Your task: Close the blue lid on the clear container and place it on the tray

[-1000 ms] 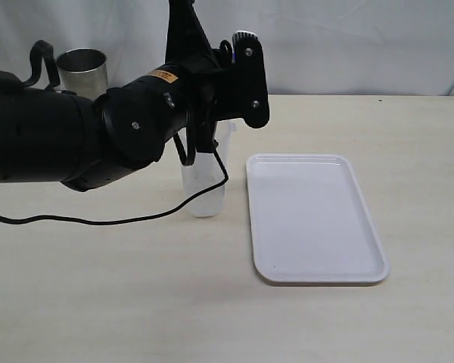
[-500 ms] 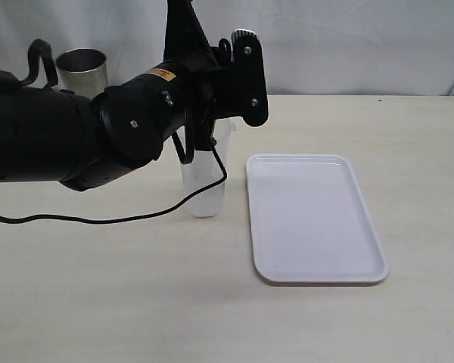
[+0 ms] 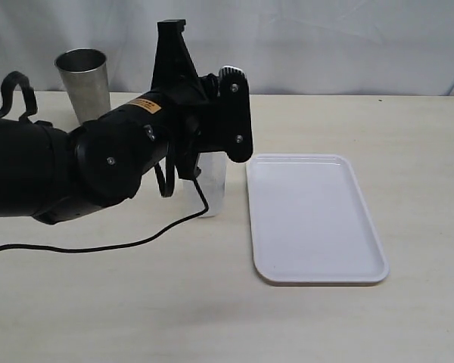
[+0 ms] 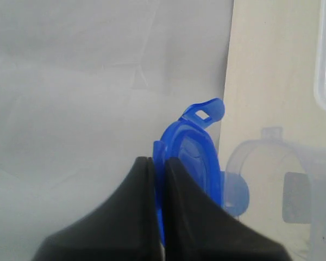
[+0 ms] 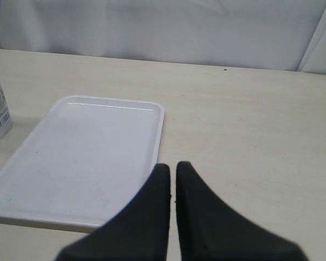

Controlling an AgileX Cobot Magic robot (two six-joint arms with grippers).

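My left gripper (image 4: pixel 158 160) is shut on the blue lid (image 4: pixel 191 155), pinching its edge so that the lid stands edge-on between the fingers. The clear container's (image 4: pixel 271 163) open rim lies right beside the lid; one blue flap overlaps it, and I cannot tell whether they touch. From the exterior view the container (image 3: pixel 214 185) stands upright on the table just left of the tray (image 3: pixel 314 219), its top hidden behind the left arm's wrist (image 3: pixel 212 121). My right gripper (image 5: pixel 173 166) is shut on nothing, above the table by the tray's (image 5: pixel 81 157) near edge.
A shiny steel cup (image 3: pixel 83 79) stands at the back left. The bulky left arm (image 3: pixel 53 170) and its black cable (image 3: pixel 136 242) lie over the table's left half. A white curtain (image 3: pixel 348 38) backs the table.
The left arm has dropped lower and shifted a little left, bringing its wrist down over the container's top. The steel cup shows more fully now.
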